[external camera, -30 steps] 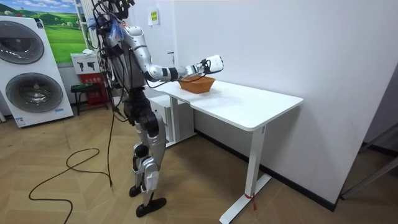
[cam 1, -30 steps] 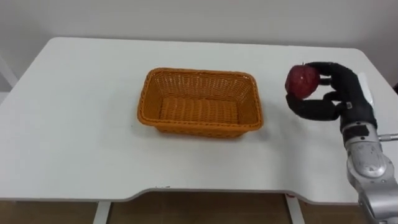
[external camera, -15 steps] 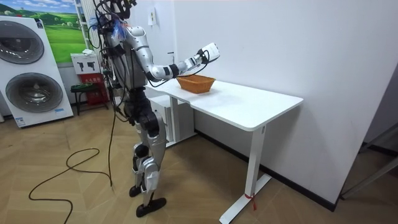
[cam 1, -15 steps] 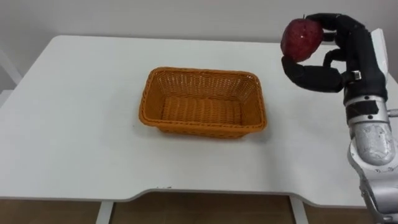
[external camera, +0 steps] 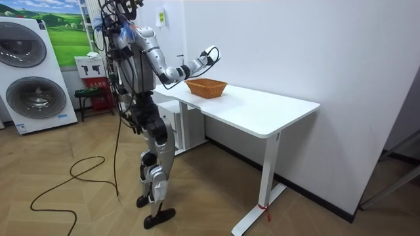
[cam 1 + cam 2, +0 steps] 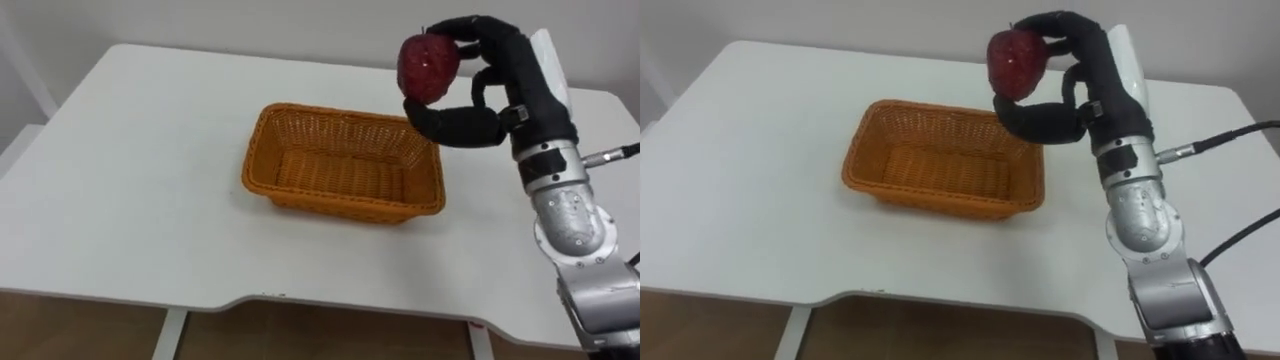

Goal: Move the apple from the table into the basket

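My right hand (image 6: 515, 85) has fingers and thumb curled round the apple (image 6: 428, 62), up above the basket (image 6: 340, 205)'s far right corner. I'd centre it over the basket and go low before releasing, so it doesn't bounce out.

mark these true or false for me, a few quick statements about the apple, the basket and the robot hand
1. The right robot hand has its fingers curled round the apple. True.
2. The apple lies inside the basket. False: it is held up in the air, near the basket's far right corner.
3. The basket has nothing in it. True.
4. The basket stands on the floor. False: it stands on the white table.
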